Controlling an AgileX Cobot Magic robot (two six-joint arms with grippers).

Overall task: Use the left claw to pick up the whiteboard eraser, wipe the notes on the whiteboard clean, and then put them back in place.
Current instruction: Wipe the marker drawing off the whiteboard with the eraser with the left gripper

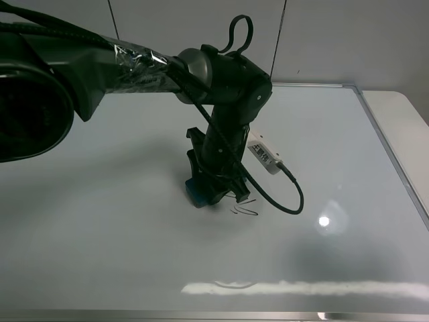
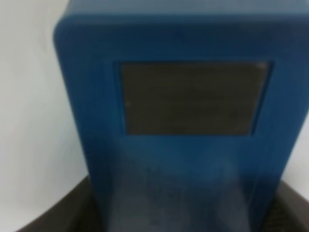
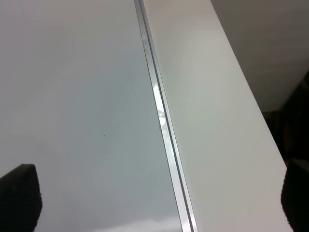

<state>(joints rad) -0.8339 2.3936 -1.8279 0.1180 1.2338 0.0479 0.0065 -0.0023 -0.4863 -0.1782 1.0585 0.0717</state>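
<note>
The left claw (image 1: 204, 191) is shut on the teal-blue whiteboard eraser (image 1: 198, 194) and presses it down on the whiteboard (image 1: 100, 221) near the middle. The notes (image 1: 244, 209), a thin black scribble, lie just right of the eraser, partly under the claw. In the left wrist view the eraser (image 2: 183, 106) fills the frame with one dark square patch on top. The right gripper (image 3: 154, 198) shows only two dark fingertips (image 3: 19, 195) far apart, open and empty, over the board's silver frame (image 3: 161, 121).
A white labelled box (image 1: 263, 155) and a looping black cable (image 1: 285, 201) hang off the left arm. The white table (image 1: 402, 127) runs along the board's right edge. Light reflections (image 1: 308, 288) lie near the board's front edge.
</note>
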